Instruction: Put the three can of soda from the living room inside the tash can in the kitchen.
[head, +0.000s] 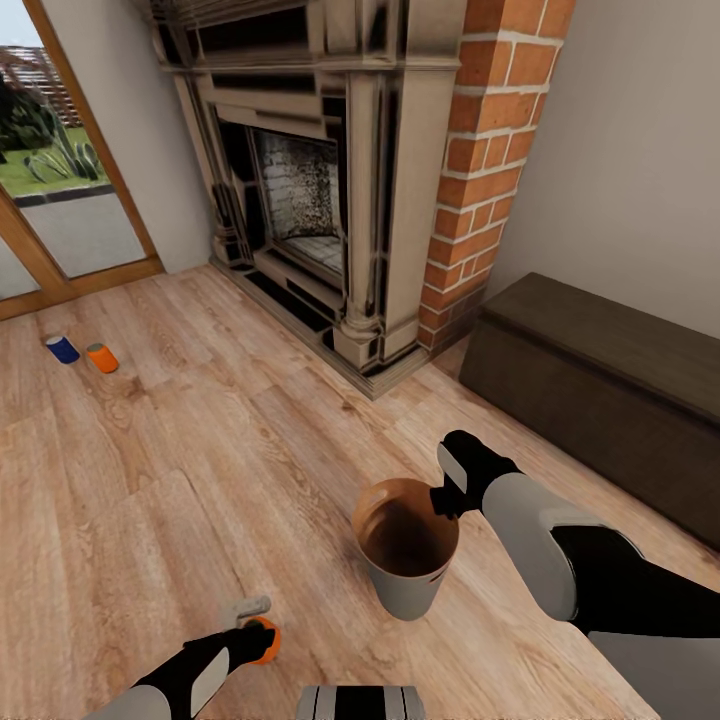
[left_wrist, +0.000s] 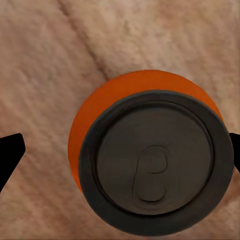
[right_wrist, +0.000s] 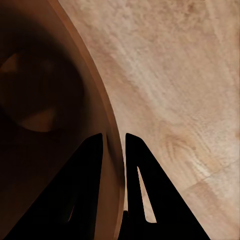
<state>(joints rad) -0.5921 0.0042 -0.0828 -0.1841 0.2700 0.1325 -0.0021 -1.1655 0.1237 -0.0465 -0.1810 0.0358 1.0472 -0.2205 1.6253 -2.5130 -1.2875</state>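
The fireplace (head: 330, 190) fills twelve o'clock, the bench (head: 600, 390) three. The tash can (head: 405, 545) stands at centre, the right gripper (right_wrist: 114, 142) clenched on its rim. At seven o'clock the left gripper (head: 258, 622) straddles an orange can (left_wrist: 145, 155); whether it grips, I cannot tell. Centre the fingers before squeezing. Two cans (head: 82, 353) wait at ten.

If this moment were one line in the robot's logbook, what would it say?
room: living room | left gripper: open around orange can | right gripper: shut on bin rim | blue can, second orange can: floor by doors
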